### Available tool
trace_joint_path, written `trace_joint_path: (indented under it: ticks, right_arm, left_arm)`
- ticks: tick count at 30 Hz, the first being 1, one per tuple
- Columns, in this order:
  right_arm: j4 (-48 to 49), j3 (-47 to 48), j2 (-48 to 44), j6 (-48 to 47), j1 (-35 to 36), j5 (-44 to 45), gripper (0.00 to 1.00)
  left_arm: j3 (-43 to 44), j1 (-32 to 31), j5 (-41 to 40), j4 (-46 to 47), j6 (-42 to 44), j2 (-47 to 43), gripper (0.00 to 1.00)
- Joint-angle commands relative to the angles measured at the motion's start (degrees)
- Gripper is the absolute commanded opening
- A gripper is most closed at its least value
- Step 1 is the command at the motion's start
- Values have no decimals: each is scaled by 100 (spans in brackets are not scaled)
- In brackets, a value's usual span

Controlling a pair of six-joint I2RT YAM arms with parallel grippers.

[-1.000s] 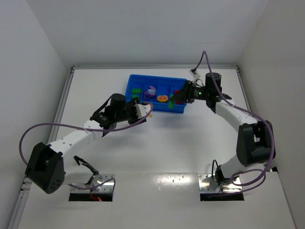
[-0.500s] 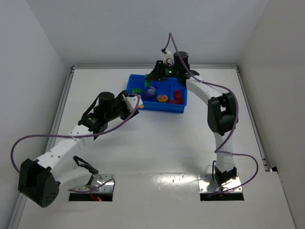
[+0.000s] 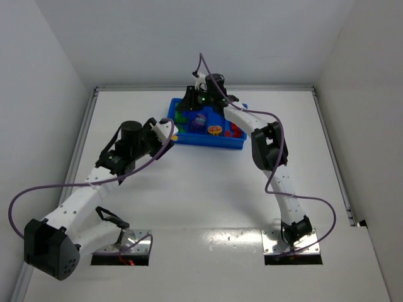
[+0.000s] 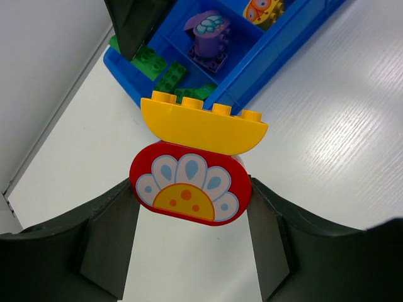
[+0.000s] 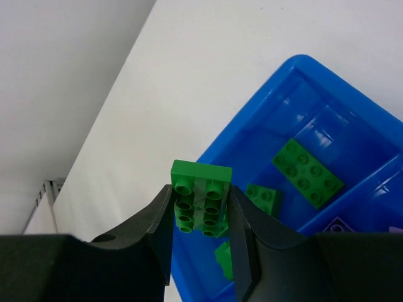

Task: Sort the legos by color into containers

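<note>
Green brick (image 5: 200,204), pinched in the right fingers (image 5: 160,233), has swung across to the green end of the tray (image 5: 283,82), ready to drop; left fingers (image 4: 107,245) grip a yellow-and-red piece (image 4: 192,163).

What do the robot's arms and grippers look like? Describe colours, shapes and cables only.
The left arm and right arm have white links with black joint housings. A purple cable loops loosely along each. The left gripper and right gripper have two dark, curved, tapering fingers each.
</note>
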Motion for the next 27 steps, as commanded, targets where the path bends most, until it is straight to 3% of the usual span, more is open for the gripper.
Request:
trace_joint_path:
  ticks: [1, 3, 7, 11, 15, 20, 27]
  right_arm:
    - [-158, 427, 100, -79, 48, 334, 28]
    - [-211, 428, 101, -140, 48, 457, 33]
    - [-325, 428, 101, -141, 101, 528, 55]
    - [-273, 209, -249, -194, 31, -58, 73]
    - [-19, -230, -978, -141, -84, -1306, 73]
    - [263, -1477, -2025, -141, -136, -2650, 73]
    - [571, -2972, -2984, -193, -75, -3408, 77]
  left_arm:
    - [-27, 139, 18, 50, -29, -130, 10]
    - [-27, 139, 70, 50, -28, -130, 10]
    - [25, 139, 71, 50, -28, -16, 10]
    - [26, 192, 175, 164, 25, 46, 10]
    - [26, 192, 447, 287, 25, 107, 10]
    - [26, 139, 615, 471, -28, 107, 10]
    - [26, 87, 782, 525, 24, 160, 10]
